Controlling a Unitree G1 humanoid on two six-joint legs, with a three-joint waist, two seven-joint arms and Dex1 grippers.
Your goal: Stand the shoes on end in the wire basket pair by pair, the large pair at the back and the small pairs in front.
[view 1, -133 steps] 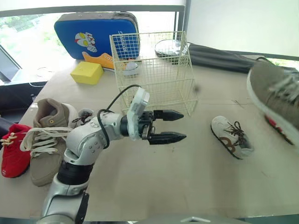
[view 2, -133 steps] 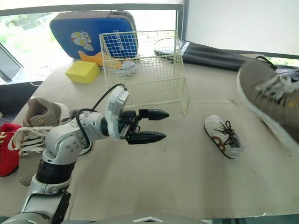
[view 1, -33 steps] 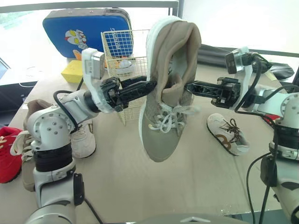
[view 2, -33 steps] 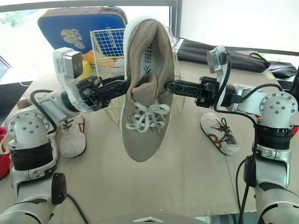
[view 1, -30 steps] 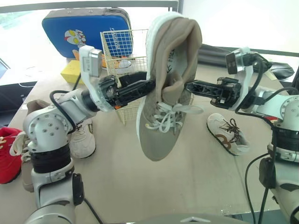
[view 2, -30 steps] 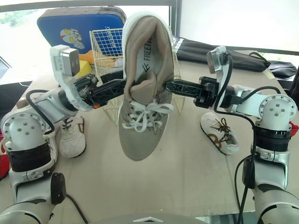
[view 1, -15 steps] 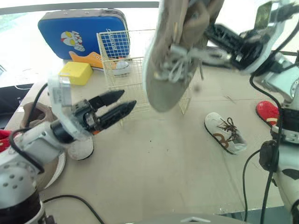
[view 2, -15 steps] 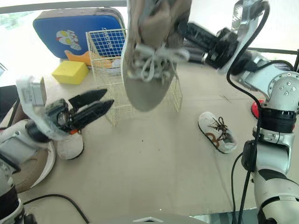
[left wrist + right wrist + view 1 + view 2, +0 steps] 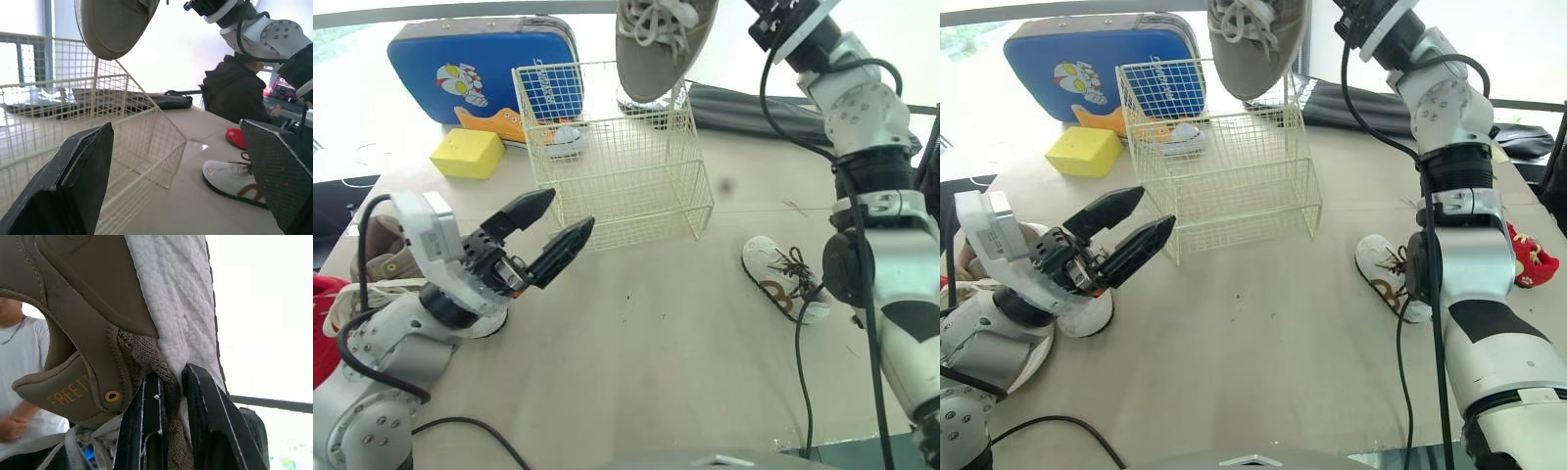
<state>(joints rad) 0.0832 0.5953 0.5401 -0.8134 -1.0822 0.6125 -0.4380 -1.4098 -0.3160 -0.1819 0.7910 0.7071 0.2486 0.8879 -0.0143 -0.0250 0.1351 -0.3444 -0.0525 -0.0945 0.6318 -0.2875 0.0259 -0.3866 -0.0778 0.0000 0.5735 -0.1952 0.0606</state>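
My right gripper is shut on the side of the large taupe shoe. The shoe hangs toe down, high above the back of the wire basket, which has nothing standing in it. My left gripper is open and holds nothing, well above the table in front of the basket's left corner. The other large taupe shoe lies at the far left beside a red shoe. A small white shoe with brown trim lies to the right of the basket. Another small white shoe sits under my left arm.
A blue case, a yellow block, an orange shoe and a small white shoe are behind the basket. A black bag lies at the back right, a red shoe at the right edge. A person sits beyond the table.
My left gripper let go of the large shoe and drew back to the left, open. My right arm lifted the shoe alone, up and back over the basket.
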